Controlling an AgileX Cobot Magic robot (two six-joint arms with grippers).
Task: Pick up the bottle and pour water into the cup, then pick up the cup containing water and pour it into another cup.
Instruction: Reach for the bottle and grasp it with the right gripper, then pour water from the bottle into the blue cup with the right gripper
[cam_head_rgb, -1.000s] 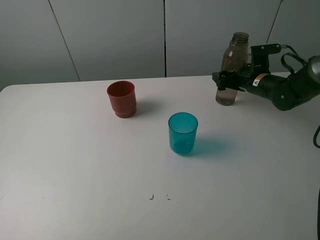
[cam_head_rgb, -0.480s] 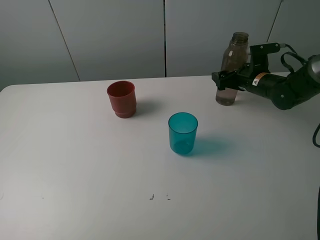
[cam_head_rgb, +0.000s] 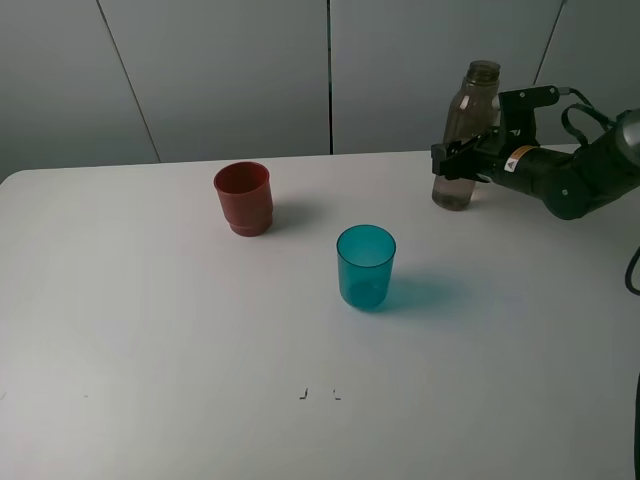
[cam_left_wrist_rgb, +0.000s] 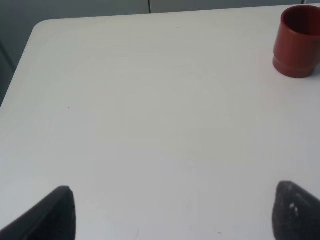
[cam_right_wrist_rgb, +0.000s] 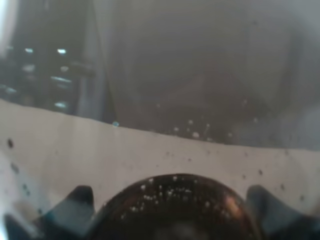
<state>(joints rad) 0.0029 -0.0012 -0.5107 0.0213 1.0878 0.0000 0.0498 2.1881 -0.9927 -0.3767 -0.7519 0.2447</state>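
- The bottle (cam_head_rgb: 462, 140) is, in the exterior high view, between the jaws of the right gripper (cam_head_rgb: 456, 160), low on its body. A second ago those jaws stood wide on either side; now they have closed onto it. We read this as a grasp just made. Its base seems to rest on the table (cam_head_rgb: 150, 330), so the lift is not yet begun.
- From that gripper, the cup (cam_head_rgb: 366, 265) stands well apart, toward the table's front and the left arm's side. Another cup (cam_head_rgb: 243, 197) is farther off the same way. Neither has moved.
- In the left wrist view, the left gripper (cam_left_wrist_rgb: 175, 215) hangs released, its fingertips (cam_left_wrist_rgb: 59, 210) wide apart over bare table. The red cup is ahead of it and off to one side, well clear.
- In the right wrist view, the bottle's smoky wall fills the frame, pressed close to the camera, which fits a clenched hold.
- We judge the first step secured: next come the lift, the carry to the teal cup and the pour.
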